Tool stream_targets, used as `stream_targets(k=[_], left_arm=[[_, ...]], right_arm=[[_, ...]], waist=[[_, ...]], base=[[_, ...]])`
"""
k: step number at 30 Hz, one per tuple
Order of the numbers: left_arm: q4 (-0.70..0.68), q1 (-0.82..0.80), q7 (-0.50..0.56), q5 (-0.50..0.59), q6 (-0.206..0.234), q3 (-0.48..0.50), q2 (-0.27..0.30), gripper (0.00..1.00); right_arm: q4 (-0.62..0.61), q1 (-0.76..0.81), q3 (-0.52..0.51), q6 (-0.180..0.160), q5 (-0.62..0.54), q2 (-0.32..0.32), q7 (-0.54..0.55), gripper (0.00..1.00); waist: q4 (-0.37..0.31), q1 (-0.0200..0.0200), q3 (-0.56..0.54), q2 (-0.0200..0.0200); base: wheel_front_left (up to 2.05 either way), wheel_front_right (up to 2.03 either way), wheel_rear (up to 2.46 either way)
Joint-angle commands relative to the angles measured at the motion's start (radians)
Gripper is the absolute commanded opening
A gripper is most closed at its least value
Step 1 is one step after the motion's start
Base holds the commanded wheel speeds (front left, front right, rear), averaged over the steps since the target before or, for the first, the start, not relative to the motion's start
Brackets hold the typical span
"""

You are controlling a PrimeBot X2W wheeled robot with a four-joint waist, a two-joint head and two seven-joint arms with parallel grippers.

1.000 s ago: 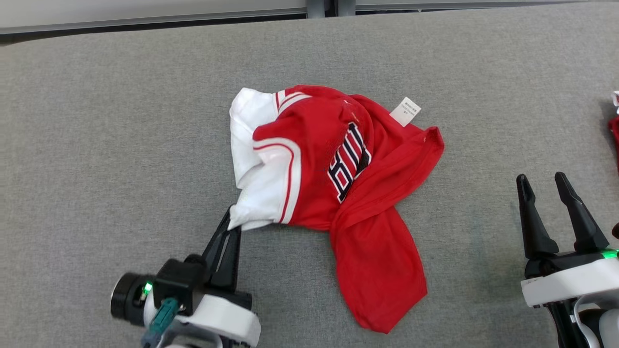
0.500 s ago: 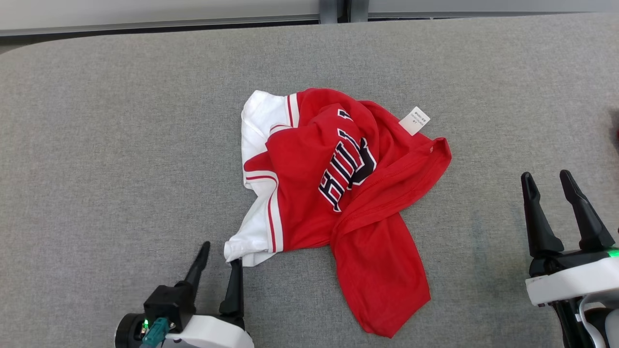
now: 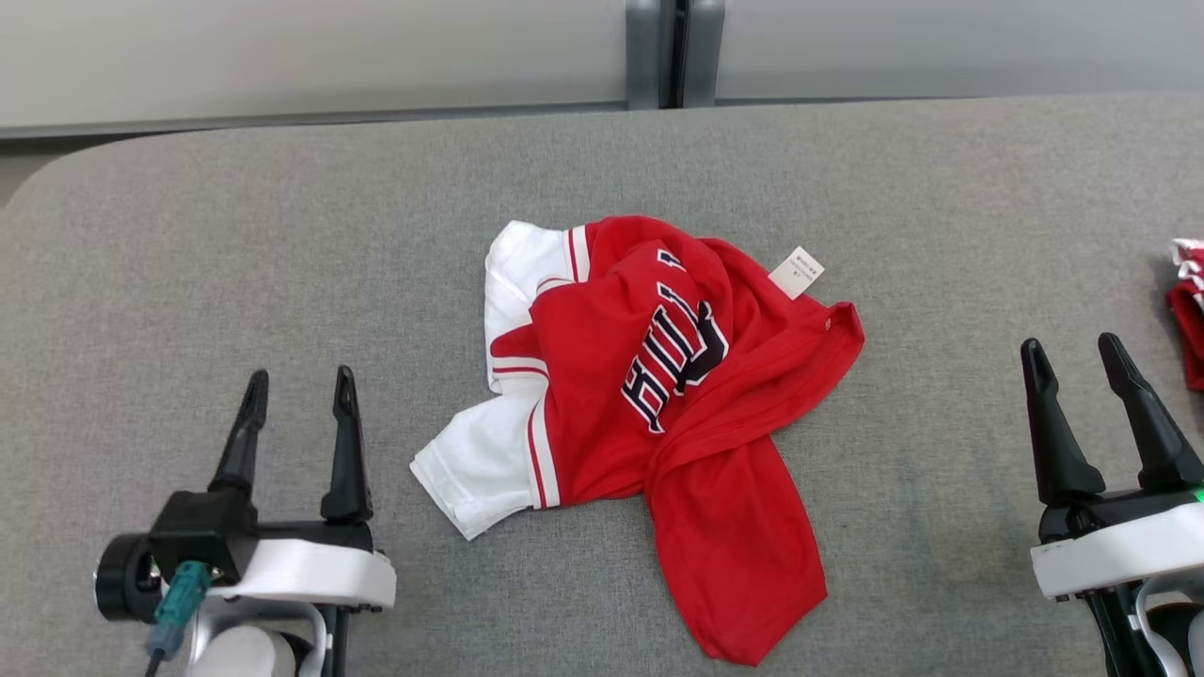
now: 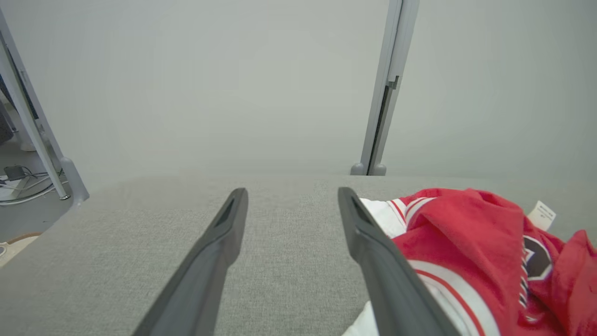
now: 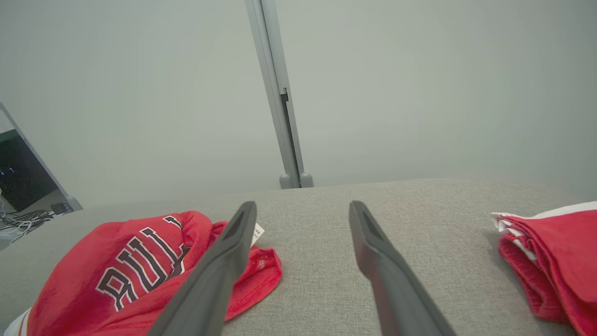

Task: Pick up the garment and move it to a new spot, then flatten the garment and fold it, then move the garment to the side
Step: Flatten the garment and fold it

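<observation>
Head view: a crumpled red and white jersey (image 3: 658, 414) lies in the middle of a grey table (image 3: 188, 235). The left claw (image 3: 300, 374) sits near its white sleeve, fingers spread wide and empty; the right claw (image 3: 1070, 342) stands well apart, also wide open, holding nothing. Folded red clothes (image 3: 1187, 329) lie at the table's right edge.

Head overhead; wrists low beside garment (image 3: 602, 442)

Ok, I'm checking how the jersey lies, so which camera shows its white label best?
The head view: the label lies fully exposed at the far right edge of the jersey. The left wrist view catches it small and oblique; in the right wrist view the right tool hides most of it.
</observation>
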Motion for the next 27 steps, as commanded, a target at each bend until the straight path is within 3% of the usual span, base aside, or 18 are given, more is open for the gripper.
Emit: stream_targets(k=[1, 9, 27], left_arm=[[-0.018, -0.025, -0.004, 0.018, -0.017, 0.015, 0.011, 1.0], [-0.018, -0.021, -0.004, 0.026, -0.071, 0.028, 0.033, 1.0], [0.002, -0.005, 0.005, 0.011, -0.077, 0.005, 0.043, 1.0]], right_arm=[[-0.004, 0.014, 0.0, 0.0, -0.01, -0.004, 0.008, 1.0], [-0.003, 0.05, 0.012, 0.0, -0.023, -0.003, 0.031, 1.0], [-0.027, 0.067, 0.036, 0.0, -0.027, -0.006, 0.056, 1.0]], waist=[[-0.002, 0.0, -0.026, 0.0], [-0.015, 0.0, -0.1, 0.0], [-0.015, 0.0, -0.107, 0.0]], base=[[0.0, 0.0, 0.0], [0.0, 0.0, 0.0], [0.0, 0.0, 0.0]])
